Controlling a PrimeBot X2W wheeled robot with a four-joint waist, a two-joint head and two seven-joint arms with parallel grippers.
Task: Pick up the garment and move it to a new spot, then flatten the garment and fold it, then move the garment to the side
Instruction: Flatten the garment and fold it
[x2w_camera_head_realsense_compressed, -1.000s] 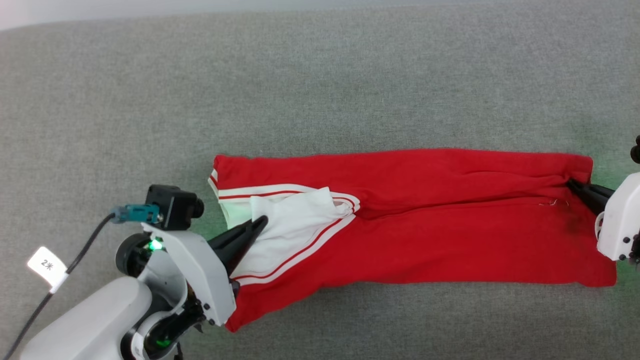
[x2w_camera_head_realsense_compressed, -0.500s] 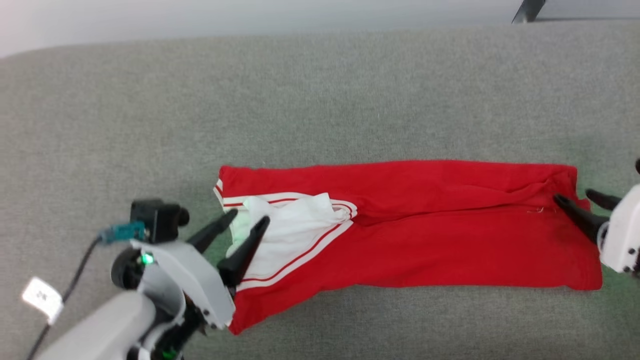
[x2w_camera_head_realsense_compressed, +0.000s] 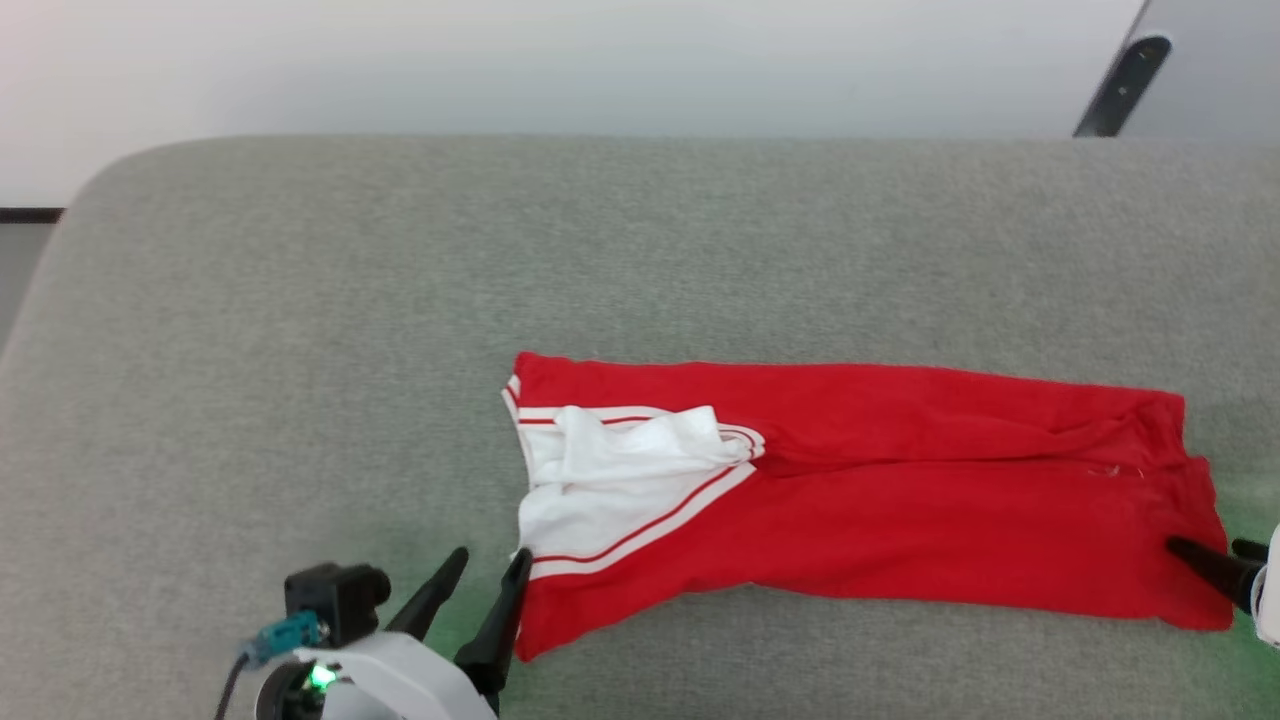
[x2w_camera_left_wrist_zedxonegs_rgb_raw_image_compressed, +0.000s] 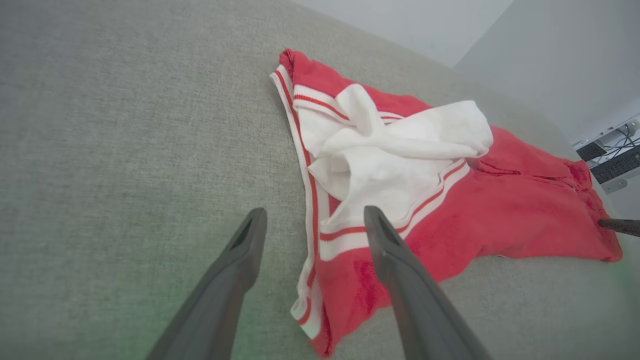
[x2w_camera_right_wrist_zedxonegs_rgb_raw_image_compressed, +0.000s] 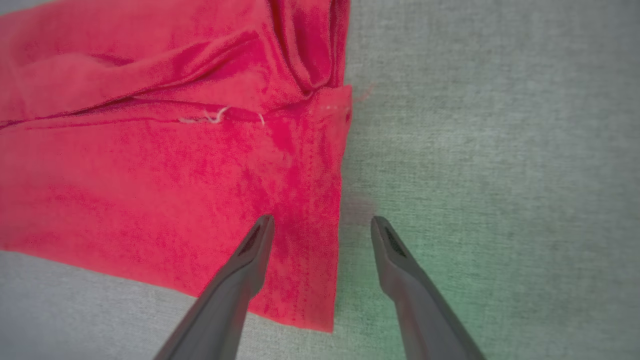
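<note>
- Red garment (x2w_camera_head_realsense_compressed: 900, 500) folded long, flat on grey pad (x2w_camera_head_realsense_compressed: 300, 350).
- L gripper (x2w_camera_head_realsense_compressed: 491, 553) wide open, empty, by its white end.
- R gripper (x2w_camera_right_wrist_zedxonegs_rgb_raw_image_compressed: 322, 218) wide open, empty, at other end.

Left tool (x2w_camera_head_realsense_compressed: 491, 556) had two long, dark, tapered fingers (x2w_camera_head_realsense_compressed: 432, 600), white wrist housing (x2w_camera_head_realsense_compressed: 400, 680) sat behind them, black boxy camera (x2w_camera_head_realsense_compressed: 335, 594) on top, teal connector (x2w_camera_head_realsense_compressed: 287, 634) trailed a dark cable (x2w_camera_head_realsense_compressed: 230, 685), green light (x2w_camera_head_realsense_compressed: 321, 677) glowed, right tool (x2w_camera_head_realsense_compressed: 1207, 548) looked alike.

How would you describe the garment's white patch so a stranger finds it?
A grey cushioned surface carries a long red garment. At its end near the left gripper lies a crumpled white patch. Striped trim borders it; the rest is plain red.
</note>
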